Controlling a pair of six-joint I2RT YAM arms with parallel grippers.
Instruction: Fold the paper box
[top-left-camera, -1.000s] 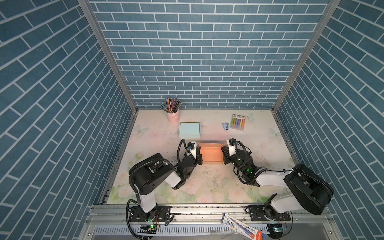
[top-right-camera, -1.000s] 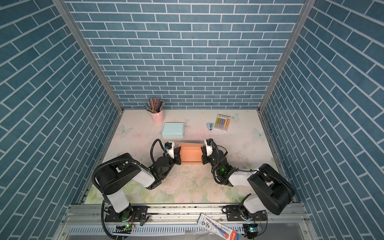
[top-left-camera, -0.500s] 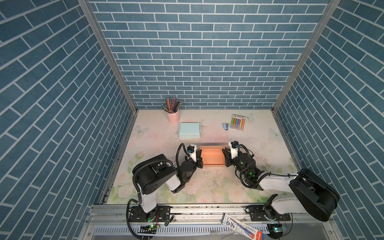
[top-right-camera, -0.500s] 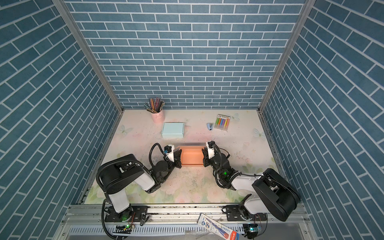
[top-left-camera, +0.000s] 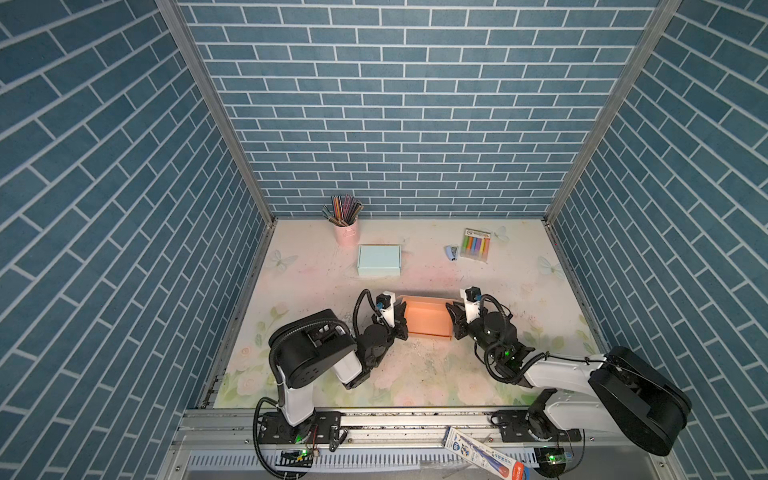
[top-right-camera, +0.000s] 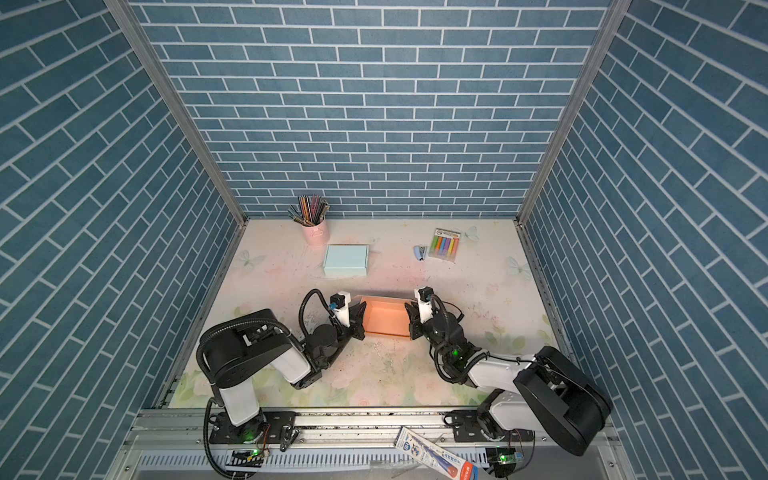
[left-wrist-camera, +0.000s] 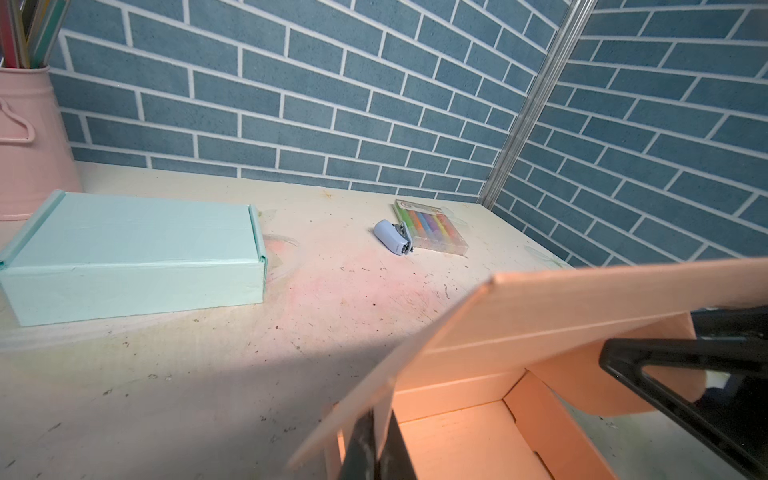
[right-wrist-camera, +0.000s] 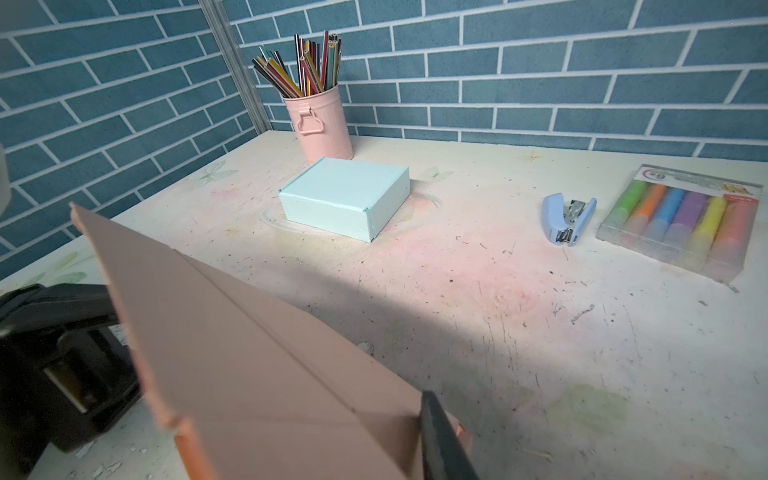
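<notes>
The orange paper box (top-left-camera: 428, 318) (top-right-camera: 384, 318) lies open in the middle of the table, its lid (left-wrist-camera: 540, 307) (right-wrist-camera: 249, 353) raised at a slant. My left gripper (top-left-camera: 402, 316) (top-right-camera: 360, 316) (left-wrist-camera: 380, 419) is at the box's left end, shut on the thin left wall. My right gripper (top-left-camera: 453, 318) (top-right-camera: 410, 318) is at the right end. In the right wrist view one of its fingers (right-wrist-camera: 436, 428) lies against the outside of the cardboard and the other is hidden behind the lid.
A shut mint box (top-left-camera: 378, 259) sits behind the orange one. A pink cup of pencils (top-left-camera: 345, 224) stands at the back wall. A blue stapler (top-left-camera: 452, 252) and a pack of highlighters (top-left-camera: 476, 245) lie at the back right. A tube (top-left-camera: 486, 453) rests on the front rail.
The box and both grippers have shifted a little toward the front edge. The right arm's elbow has swung out to the right.
</notes>
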